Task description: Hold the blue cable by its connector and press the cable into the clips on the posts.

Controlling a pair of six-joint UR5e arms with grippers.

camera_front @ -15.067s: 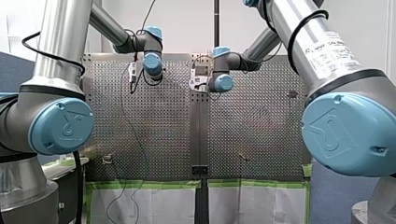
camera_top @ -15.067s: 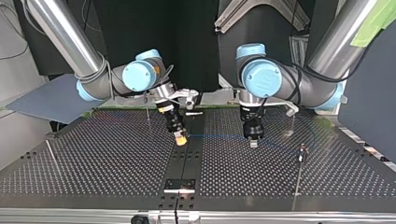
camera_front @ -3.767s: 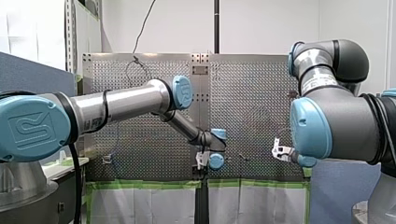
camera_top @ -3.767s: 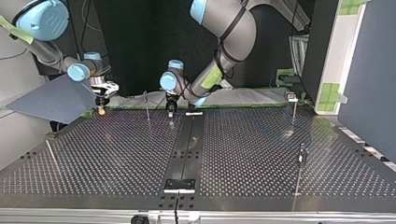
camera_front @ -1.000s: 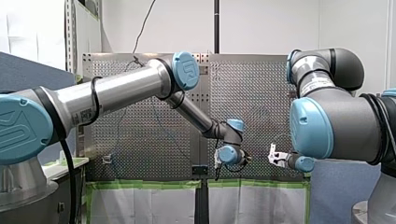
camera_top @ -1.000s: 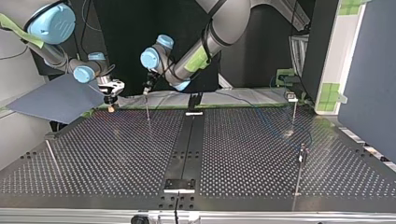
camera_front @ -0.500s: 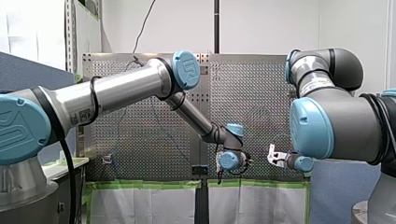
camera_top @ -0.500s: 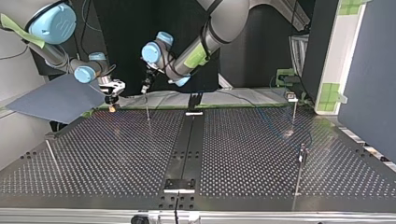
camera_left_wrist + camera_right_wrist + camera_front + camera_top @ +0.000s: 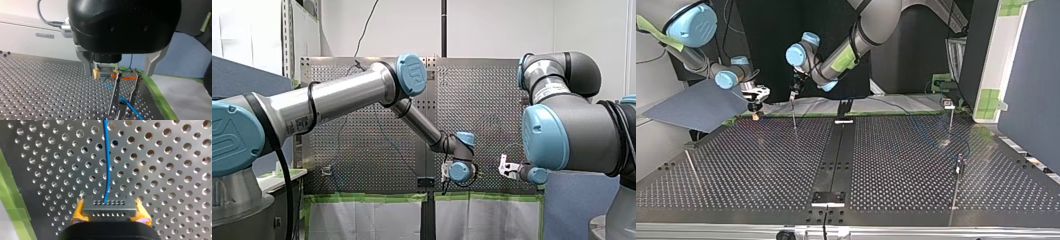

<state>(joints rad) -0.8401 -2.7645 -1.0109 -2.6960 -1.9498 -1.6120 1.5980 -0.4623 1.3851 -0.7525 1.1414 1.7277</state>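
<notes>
My right gripper has its yellow pads shut on the grey connector. The blue cable runs straight ahead from the connector over the perforated plate. In the top view my right gripper hangs low at the far left edge. My left gripper hovers just over the top of a thin post beside it. In the left wrist view its metal fingers stand apart. The blue cable passes between them, coming from the connector held just beyond.
More posts stand at the top view's right: one with a clip at the far edge and a taller one nearer the camera. A thin rod leans at the left. Green tape edges the plate.
My left arm's wrist has sunk a long way in the front view and moved sideways to the post. My right gripper has also moved far down and sideways.
</notes>
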